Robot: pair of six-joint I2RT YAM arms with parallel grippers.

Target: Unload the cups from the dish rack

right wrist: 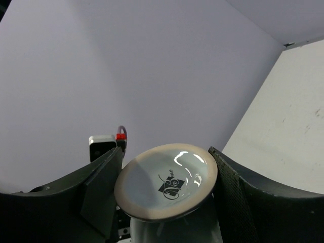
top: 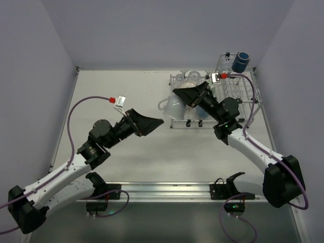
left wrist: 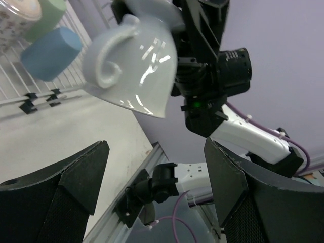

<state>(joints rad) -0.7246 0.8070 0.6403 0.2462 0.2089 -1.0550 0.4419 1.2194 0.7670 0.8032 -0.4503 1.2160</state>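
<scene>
My right gripper is shut on a whitish mug and holds it in the air at the left end of the silver wire dish rack. In the right wrist view the mug's base, with a dark logo, sits between the fingers of the right gripper. My left gripper is open and empty, just left of the mug. The left wrist view shows the mug tilted above the open left gripper. A light blue tumbler and a pale green one lie on the rack.
A dark navy mug stands on the rack's raised basket at the back right. Clear glasses stand at the rack's back left. The side walls are close. A metal rail runs along the near edge.
</scene>
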